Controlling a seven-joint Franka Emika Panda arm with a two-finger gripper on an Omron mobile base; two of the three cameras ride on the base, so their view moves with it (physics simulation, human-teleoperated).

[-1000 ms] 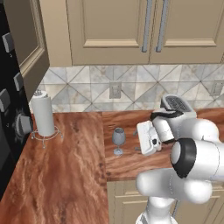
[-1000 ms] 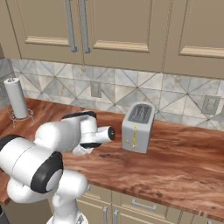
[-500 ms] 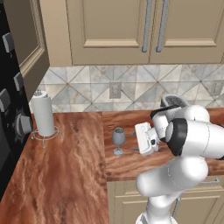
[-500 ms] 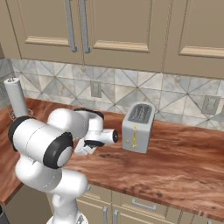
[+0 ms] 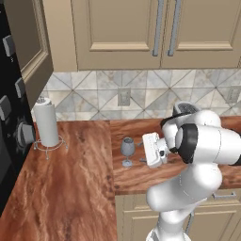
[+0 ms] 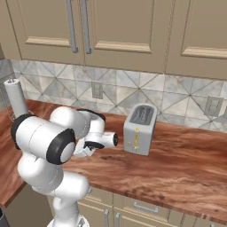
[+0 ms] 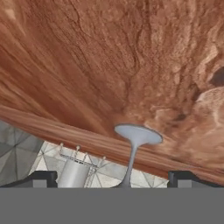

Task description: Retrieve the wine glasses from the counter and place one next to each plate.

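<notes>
One wine glass [image 5: 127, 149] of grey translucent glass stands upright on the reddish-brown counter [image 5: 70, 188], near the inner corner. My gripper [image 5: 141, 151] is just to its right at bowl height, lying sideways, open, with nothing between its fingers. The hand view is rolled over: the wine glass [image 7: 133, 148] shows its round foot and thin stem between the two spread fingertips [image 7: 38, 178], and its bowl is cut off at the bottom edge. The plates are out of view.
A paper towel roll on a wire holder [image 5: 47, 123] stands at the counter's left end by the black appliance [image 5: 12, 141]. A silver toaster [image 6: 139, 128] sits behind my arm against the tiled backsplash. Beige wall cabinets [image 5: 155, 33] hang overhead.
My hand has slid left towards the wine glass while the elbow swung up and over. The glass has not moved and the jaws stayed open.
</notes>
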